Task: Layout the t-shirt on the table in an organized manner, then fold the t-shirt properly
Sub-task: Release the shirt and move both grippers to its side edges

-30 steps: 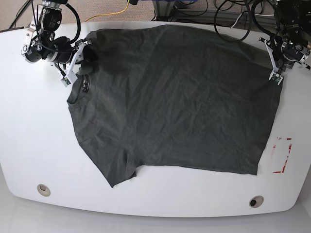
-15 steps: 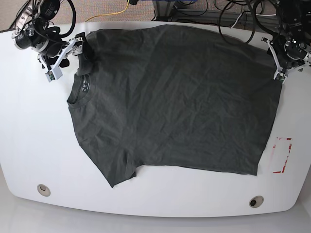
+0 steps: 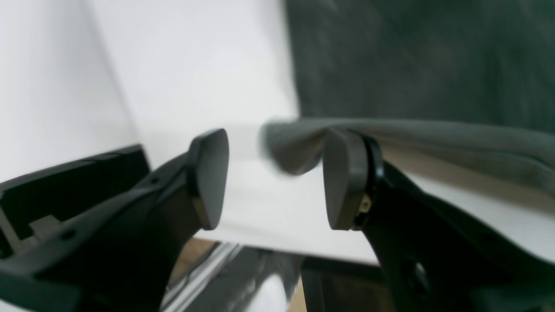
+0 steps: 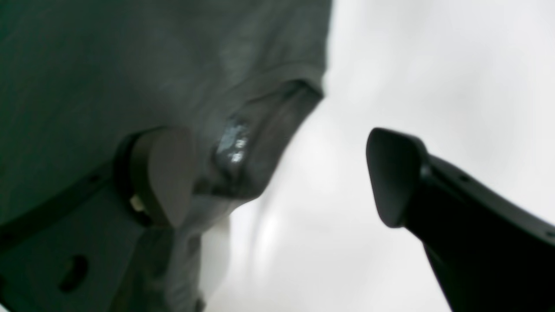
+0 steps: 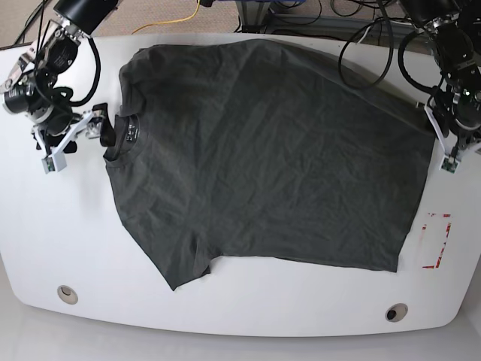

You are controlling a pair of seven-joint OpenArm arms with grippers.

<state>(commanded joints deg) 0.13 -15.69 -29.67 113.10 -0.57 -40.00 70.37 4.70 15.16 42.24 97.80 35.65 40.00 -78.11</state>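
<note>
t-shirt [image 5: 270, 165] lies spread over the middle of the table [image 5: 225, 312], most of its body fairly flat, with one sleeve-like flap poking towards seven o'clock and a straighter edge running round to five o'clock. the collar label [image 5: 131, 133] sits near the edge at ten o'clock, where the cloth is bunched and turned over. what has changed over the last second is mostly the arms: the right gripper [image 5: 83, 139] has left the top corner of the cloth and swung down beside the collar, its fingers now wide apart with nothing pinched between them, one over the fabric and the other over bare white tabletop. the left gripper [image 3: 275, 173], out at about two o'clock in the base view, has its fingers parted too; a blurred corner of cloth shows in the gap (whether it is touching either finger, i cannot tell), and i see no firm hold. the shirt's outline at the bottom has barely moved. for the task, that looks like a regrasp in the laying-out stage, with no fold made on purpose so far. the right side probably needs to close on the collar edge and draw it outward; taking only the top layer could deepen the bunching.
</note>
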